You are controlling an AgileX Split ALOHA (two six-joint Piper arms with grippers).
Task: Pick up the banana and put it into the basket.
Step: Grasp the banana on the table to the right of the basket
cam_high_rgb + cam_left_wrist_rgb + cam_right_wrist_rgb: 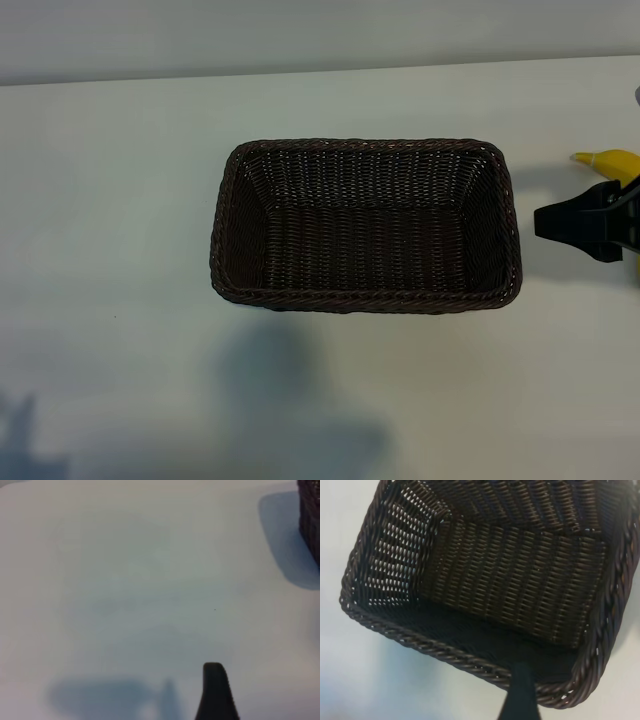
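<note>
Wicker basket (365, 295), banana (612, 161) outside it

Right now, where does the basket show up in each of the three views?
Exterior view: basket at the picture's centre, nothing inside it.
Left wrist view: only a wicker corner at the top right edge.
Right wrist view: it fills most of the picture, seen from above.
Shared landmark: the white table around it.

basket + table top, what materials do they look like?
Basket: dark brown woven wicker, possibly plastic rattan; braided rim, light showing through gaps in the weave, faint sheen. Table: smooth, matte white surface, likely laminate or painted board; soft shadows, no grain visible.
</note>
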